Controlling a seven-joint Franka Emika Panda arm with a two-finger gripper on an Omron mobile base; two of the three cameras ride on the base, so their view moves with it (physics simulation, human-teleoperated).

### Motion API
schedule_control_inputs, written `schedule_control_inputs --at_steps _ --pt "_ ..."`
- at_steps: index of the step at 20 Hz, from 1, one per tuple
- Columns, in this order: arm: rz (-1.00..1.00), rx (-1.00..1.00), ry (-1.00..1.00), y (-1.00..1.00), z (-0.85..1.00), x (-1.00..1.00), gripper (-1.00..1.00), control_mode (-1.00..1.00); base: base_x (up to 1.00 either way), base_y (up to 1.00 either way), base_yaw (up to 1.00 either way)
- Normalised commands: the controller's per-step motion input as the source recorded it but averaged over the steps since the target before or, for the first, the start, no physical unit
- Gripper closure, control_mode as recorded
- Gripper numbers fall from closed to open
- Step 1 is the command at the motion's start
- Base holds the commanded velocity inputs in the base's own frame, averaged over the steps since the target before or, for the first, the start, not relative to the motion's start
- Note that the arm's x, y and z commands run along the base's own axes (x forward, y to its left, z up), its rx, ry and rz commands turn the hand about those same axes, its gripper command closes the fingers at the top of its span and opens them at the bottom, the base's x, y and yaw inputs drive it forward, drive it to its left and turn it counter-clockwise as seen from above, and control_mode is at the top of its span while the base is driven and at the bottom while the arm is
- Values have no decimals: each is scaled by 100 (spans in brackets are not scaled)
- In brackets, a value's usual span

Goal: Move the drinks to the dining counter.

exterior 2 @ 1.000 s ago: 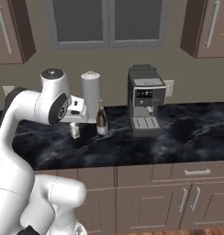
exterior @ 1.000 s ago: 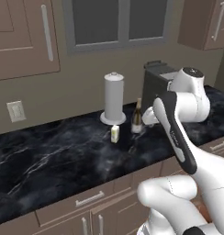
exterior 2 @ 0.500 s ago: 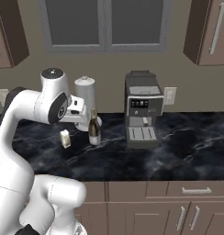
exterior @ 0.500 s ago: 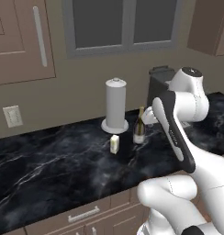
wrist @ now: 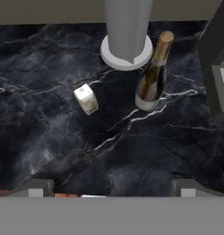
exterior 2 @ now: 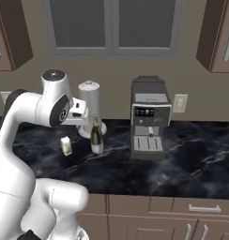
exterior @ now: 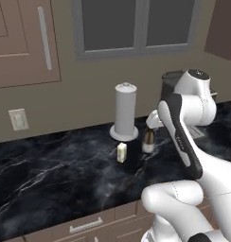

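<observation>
Pincer (wrist: 112, 190) spread wide, nothing held, poised high over the dark marble surface (wrist: 49, 147). Wine bottle (wrist: 153, 75) stands upright at upper right of the hand view, just beside the paper-towel cylinder (wrist: 127, 30); small carton (wrist: 86, 98) sits left of centre. Best approach, I'd say: centre on the bottle, descend straight, avoid clipping the cylinder.

no readable text, wine bottle (wrist: 152, 78) label blank

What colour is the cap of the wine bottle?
The wine bottle has a tan, golden-brown top; the hand view shows it best.
</observation>
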Motion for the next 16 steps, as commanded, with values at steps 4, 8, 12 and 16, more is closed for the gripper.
schedule_control_inputs --at_steps 4,8,12,16 --pt "0 0 0 0 0 0 -100 100 60 -42 10" --pt "0 0 0 0 0 0 -100 100 40 -75 4" --pt "0 0 0 0 0 0 -100 100 46 -59 3" --pt "0 0 0 0 0 0 -100 100 54 -63 0"
